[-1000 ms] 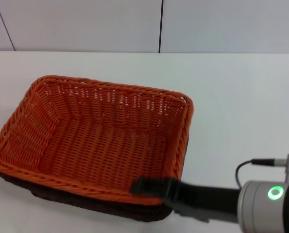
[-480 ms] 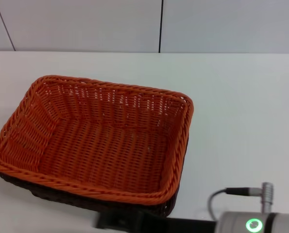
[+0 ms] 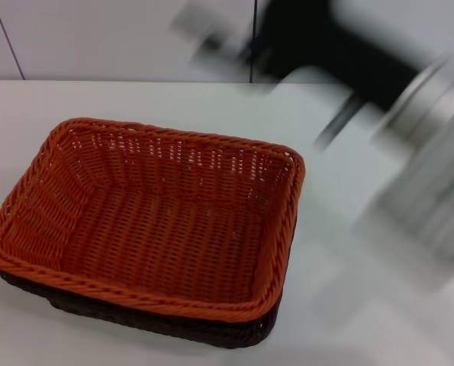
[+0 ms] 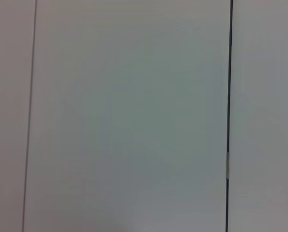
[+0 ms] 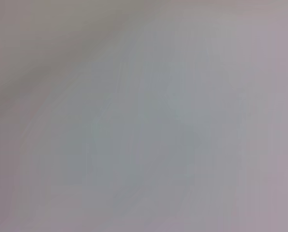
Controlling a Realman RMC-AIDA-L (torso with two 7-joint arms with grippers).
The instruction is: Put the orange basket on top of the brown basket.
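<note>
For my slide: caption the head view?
Orange basket nested on the brown basket; right arm blurred above the table.

Head view: bright, even, diffuse light. The orange basket (image 3: pixel 146 221) is in sharp focus; the brown basket (image 3: pixel 146 324) beneath it casts a soft, thin shadow on the white surface (image 3: pixel 97 99). Heavy motion blur smears the right arm (image 3: pixel 379 99) across the upper right. Left wrist view: evenly lit. Right wrist view: featureless grey blur.

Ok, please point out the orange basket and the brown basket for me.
orange basket (image 3: pixel 158 229), head view, on its woven floor.
brown basket (image 3: pixel 173 326), head view, on its near wall showing under the orange rim.
</note>
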